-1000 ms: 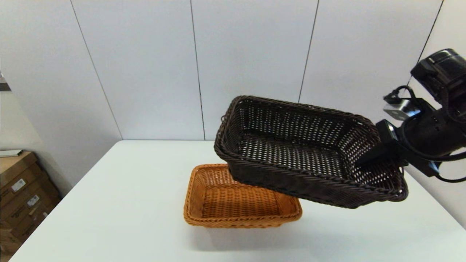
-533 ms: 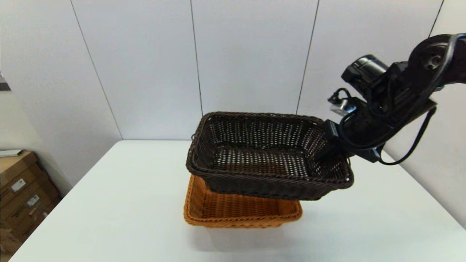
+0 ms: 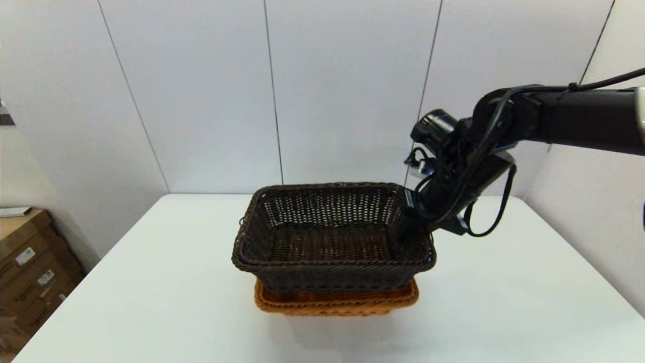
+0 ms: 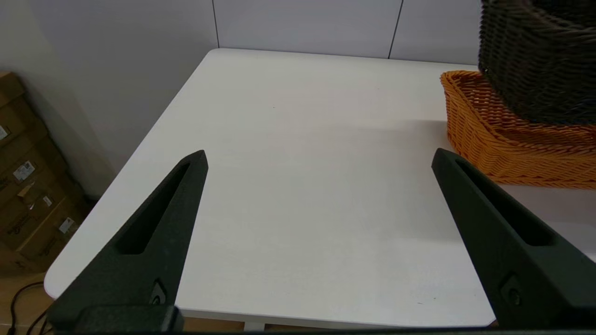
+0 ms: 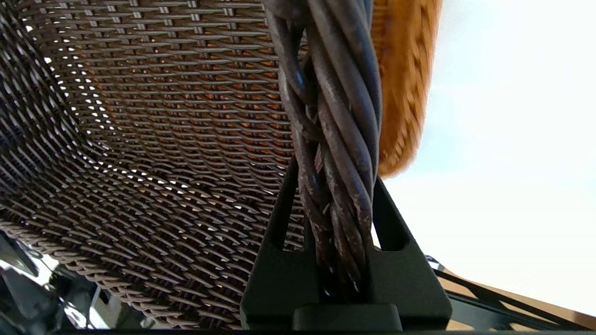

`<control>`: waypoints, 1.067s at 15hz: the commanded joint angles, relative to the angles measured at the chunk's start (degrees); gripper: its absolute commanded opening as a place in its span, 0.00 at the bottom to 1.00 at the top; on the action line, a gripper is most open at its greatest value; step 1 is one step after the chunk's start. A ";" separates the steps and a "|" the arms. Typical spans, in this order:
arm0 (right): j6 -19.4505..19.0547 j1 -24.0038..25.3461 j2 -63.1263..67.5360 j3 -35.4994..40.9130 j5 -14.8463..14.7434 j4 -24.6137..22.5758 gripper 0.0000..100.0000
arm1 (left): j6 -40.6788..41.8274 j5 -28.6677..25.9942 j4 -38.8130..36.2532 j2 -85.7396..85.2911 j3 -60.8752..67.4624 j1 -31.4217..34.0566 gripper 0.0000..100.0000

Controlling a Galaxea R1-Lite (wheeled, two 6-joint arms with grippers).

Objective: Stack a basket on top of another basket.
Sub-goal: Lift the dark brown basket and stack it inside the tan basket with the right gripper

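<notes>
Dark brown wicker: basket (image 3: 330, 242), rectangular, open-weave sides, twisted rim. It sits directly over the orange basket, roughly level, with its bottom still above the orange rim. Its rim reaches a little past the orange basket's left end. Orange shows through the open weave of its floor in the right wrist view.

Orange-tan wicker: orange basket (image 3: 336, 302), rectangular, braided rim, shallower. It stands on the white bench (image 3: 151, 282), and only its rim and upper wall show beneath the dark basket in the head view. In the left wrist view its near wall and left corner are plain, with the dark basket's corner above them.

Right end effector (image 3: 407, 229): black, at the right short end of the dark basket, above the orange basket's right end. It is clamped on the dark basket's rim, one finger inside the wall and one outside, the twisted rim cord held between them in the right wrist view. The arm reaches in from the right, cables looping beside the wrist.

Left end effector (image 4: 319, 158): black, held over bare bench well to the left of the orange basket. Its fingers stand wide apart, holding nothing.

Cardboard boxes (image 3: 30, 272): stacked on the floor, left of the bench and well apart from the orange basket.
</notes>
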 commanded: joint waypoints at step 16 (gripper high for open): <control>-0.42 0.09 6.49 -1.42 0.18 -1.93 0.00 | -0.02 0.05 0.02 -0.01 0.01 0.01 1.00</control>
